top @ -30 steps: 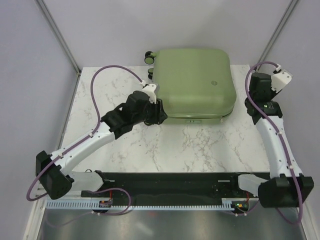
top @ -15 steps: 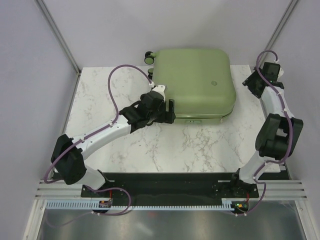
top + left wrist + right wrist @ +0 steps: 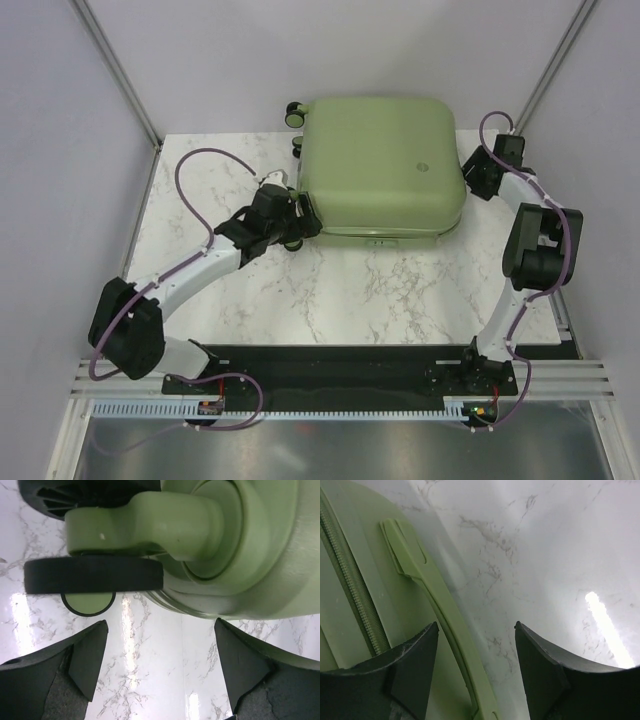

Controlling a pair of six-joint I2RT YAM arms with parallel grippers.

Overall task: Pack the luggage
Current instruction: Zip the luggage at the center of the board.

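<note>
One luggage [image 3: 385, 165], lid shut, contents hidden, on marble table [image 3: 380, 290]

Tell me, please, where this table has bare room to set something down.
The widest bare stretch of table lies between the near edge of the luggage and the black base rail. A smaller patch sits in the far-left corner, beside the wheels. It is crowded at both sides of the luggage, where the left gripper and right gripper stand open.
</note>
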